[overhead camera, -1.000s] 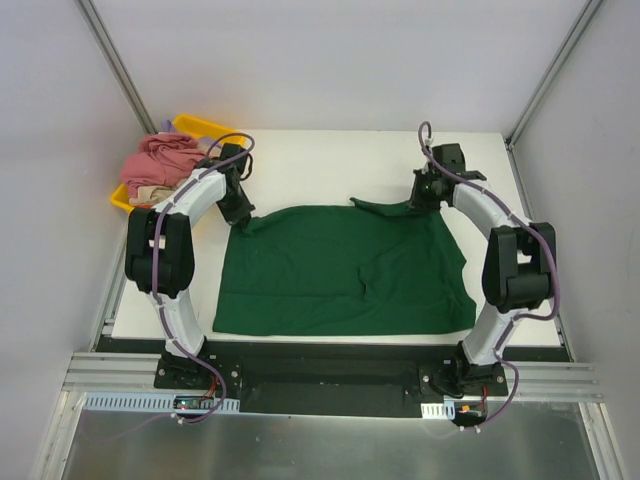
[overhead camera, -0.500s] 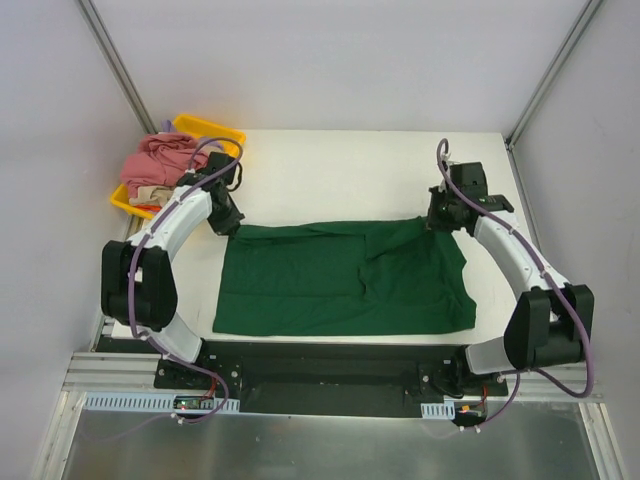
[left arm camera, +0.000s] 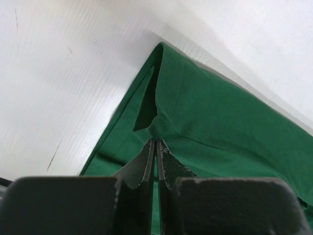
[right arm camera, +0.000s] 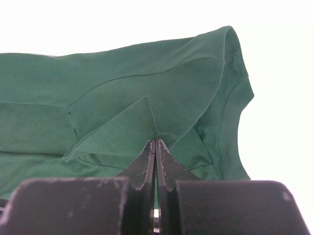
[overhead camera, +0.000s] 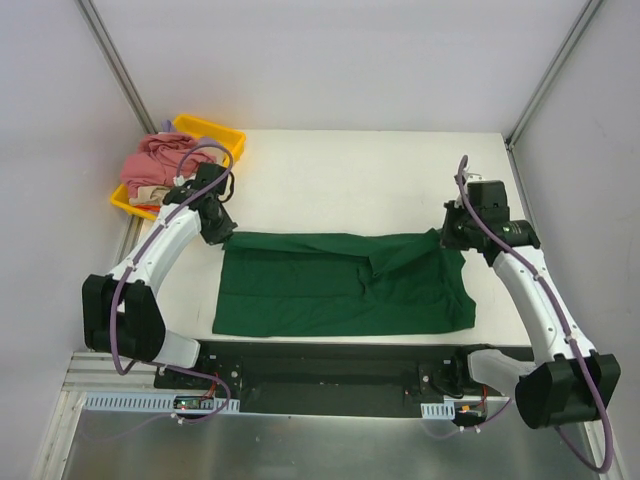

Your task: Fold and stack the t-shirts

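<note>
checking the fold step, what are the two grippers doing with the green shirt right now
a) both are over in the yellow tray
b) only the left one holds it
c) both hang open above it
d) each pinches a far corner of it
d: in the wrist views the left gripper and the right gripper are each closed with a fold of the green t-shirt between the fingers.

T-shirt (overhead camera: pixel 340 285) spans table (overhead camera: pixel 350 180) from left claw (overhead camera: pixel 224 236) to right claw (overhead camera: pixel 452 235) — shirts (overhead camera: pixel 160 160) in far-left tray (overhead camera: pixel 215 128).
</note>
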Available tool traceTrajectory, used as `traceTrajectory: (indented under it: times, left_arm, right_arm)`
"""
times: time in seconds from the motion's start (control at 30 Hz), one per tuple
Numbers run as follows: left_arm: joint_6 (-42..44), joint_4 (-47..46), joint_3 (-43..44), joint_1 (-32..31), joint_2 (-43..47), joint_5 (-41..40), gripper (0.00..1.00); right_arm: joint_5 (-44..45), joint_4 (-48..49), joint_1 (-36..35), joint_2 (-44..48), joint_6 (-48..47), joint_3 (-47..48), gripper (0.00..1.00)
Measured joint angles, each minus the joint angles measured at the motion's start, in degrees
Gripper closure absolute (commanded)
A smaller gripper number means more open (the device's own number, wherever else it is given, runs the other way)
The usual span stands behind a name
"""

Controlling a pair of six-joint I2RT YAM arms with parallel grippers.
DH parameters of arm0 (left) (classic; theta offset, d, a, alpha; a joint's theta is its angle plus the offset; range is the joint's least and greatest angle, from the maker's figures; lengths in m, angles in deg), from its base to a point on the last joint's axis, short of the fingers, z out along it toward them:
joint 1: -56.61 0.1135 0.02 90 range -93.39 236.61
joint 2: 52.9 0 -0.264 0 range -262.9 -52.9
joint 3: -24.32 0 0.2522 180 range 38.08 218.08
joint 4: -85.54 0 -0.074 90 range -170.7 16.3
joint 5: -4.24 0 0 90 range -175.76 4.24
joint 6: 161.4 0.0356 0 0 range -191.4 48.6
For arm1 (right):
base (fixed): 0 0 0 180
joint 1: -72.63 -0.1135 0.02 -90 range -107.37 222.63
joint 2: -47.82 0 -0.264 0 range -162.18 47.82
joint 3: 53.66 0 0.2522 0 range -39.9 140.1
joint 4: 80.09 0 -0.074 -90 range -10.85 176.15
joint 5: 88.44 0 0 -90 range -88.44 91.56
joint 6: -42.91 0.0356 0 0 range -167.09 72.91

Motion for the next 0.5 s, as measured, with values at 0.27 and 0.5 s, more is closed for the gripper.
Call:
traceTrajectory:
  times: [0.27, 0.5]
  left_arm:
    - [-0.6, 0.9, -5.7, 0.0, 5.9, 0.3, 1.00]
    - [-1.2, 1.1, -11.7, 0.0, 7.6, 1.7, 1.00]
  right_arm:
    - [0.6, -4.8, 0.0, 5.2, -0.1, -0.9, 1.00]
    - [1.2, -9.7, 0.0, 9.2, 0.0, -4.6, 1.00]
